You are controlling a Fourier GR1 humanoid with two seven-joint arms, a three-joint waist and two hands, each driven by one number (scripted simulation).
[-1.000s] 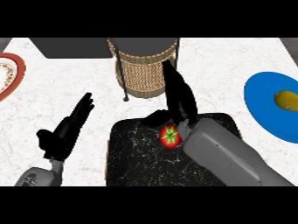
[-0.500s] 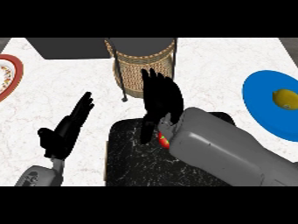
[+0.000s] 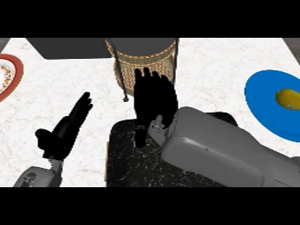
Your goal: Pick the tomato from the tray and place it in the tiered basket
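The tomato is not seen in the head view; it is judged to lie on the tray [image 3: 129,171] under the right hand [image 3: 153,103], which covers the tray's 12 o'clock end. The right hand's fingers are seen stretched out and pointing toward 12 o'clock, with the thumb hanging down at its 7 o'clock side; whether anything is held beneath the palm cannot be told. The step in hand is judged to be the pick: the hand is placed over the fruit and a closed hold is not shown. The basket [image 3: 142,61] stands at 12 o'clock of the tray, just beyond the fingertips. For the next move, the fingers would need to be curled round the tomato, and it would then need to be lifted over the basket's rim. The left hand [image 3: 64,129] is rested open on the counter [image 3: 210,74] at 9 o'clock of the tray. A blue plate [image 3: 266,110] carrying a lemon [image 3: 292,99] is seen at 3 o'clock, well apart.
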